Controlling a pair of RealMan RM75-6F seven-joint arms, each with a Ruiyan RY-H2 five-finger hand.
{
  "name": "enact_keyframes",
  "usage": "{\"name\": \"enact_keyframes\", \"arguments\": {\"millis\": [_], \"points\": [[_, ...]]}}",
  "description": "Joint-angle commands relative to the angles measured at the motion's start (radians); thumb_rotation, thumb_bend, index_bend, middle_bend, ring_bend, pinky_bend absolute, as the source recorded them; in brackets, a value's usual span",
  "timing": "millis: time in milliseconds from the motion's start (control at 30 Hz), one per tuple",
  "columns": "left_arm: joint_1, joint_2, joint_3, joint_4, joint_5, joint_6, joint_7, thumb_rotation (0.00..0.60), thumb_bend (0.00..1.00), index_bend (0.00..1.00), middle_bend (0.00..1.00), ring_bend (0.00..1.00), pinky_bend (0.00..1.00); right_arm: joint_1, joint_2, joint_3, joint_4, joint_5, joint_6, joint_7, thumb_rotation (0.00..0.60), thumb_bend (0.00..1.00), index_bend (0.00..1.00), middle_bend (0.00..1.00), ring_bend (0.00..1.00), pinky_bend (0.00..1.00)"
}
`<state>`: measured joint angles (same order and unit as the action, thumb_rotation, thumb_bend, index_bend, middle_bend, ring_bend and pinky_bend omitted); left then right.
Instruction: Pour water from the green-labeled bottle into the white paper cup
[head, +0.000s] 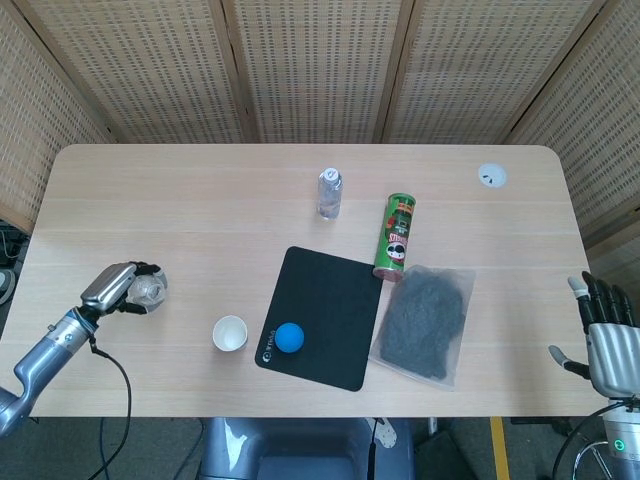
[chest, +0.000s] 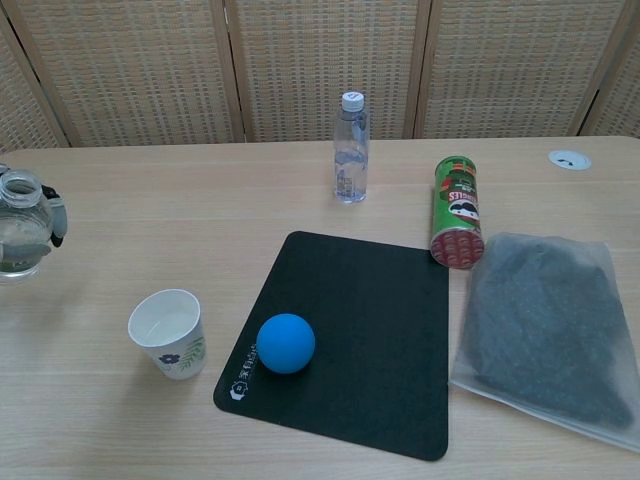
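Observation:
The white paper cup (head: 230, 333) (chest: 168, 332) stands upright on the table's front left, its flower print facing the chest view. The uncapped clear bottle (head: 151, 290) (chest: 20, 225) is well left of the cup, near the table's left edge, and my left hand (head: 113, 287) grips it around the body. In the chest view only the bottle's neck and shoulder and a few fingertips (chest: 59, 215) show at the frame's left edge; the label is hidden. My right hand (head: 606, 344) hangs off the table's right front corner, fingers apart, holding nothing.
A capped clear bottle (head: 329, 193) (chest: 350, 148) stands mid-table at the back. A green chips can (head: 396, 238) (chest: 457, 212) lies beside a grey bag (head: 425, 324). A blue ball (head: 290, 338) rests on a black mat (head: 320, 318) right of the cup.

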<state>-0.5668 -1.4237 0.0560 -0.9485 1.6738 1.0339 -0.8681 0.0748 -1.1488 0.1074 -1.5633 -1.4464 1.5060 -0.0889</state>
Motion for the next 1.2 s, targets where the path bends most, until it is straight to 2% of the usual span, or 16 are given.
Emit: {"name": "enact_keyframes", "arguments": {"millis": [33,300,767,1200], "points": [[-0.011,-0.008,0.018,-0.004,0.014,-0.001,0.049,0.600,0.55,0.64,0.51,0.37,0.43,-0.001,0.000,0.001,0.000,0.002,0.001,-0.002,0.600,0.00,0.00,0.00,0.00,0.00],[-0.047,-0.006,0.011,-0.026,-0.002,-0.044,0.251,0.600,0.55,0.64,0.51,0.37,0.43,-0.006,0.001,0.001,0.002,0.004,0.007,0.002,0.600,0.00,0.00,0.00,0.00,0.00],[-0.116,-0.009,-0.027,-0.165,-0.068,-0.144,0.593,0.600,0.55,0.64,0.51,0.37,0.43,-0.007,0.003,0.002,0.000,0.005,0.007,0.002,0.600,0.00,0.00,0.00,0.00,0.00],[-0.134,-0.018,-0.039,-0.236,-0.111,-0.171,0.830,0.600,0.55,0.64,0.51,0.37,0.43,-0.011,0.012,0.004,-0.002,0.008,0.008,0.022,0.600,0.00,0.00,0.00,0.00,0.00]]}}
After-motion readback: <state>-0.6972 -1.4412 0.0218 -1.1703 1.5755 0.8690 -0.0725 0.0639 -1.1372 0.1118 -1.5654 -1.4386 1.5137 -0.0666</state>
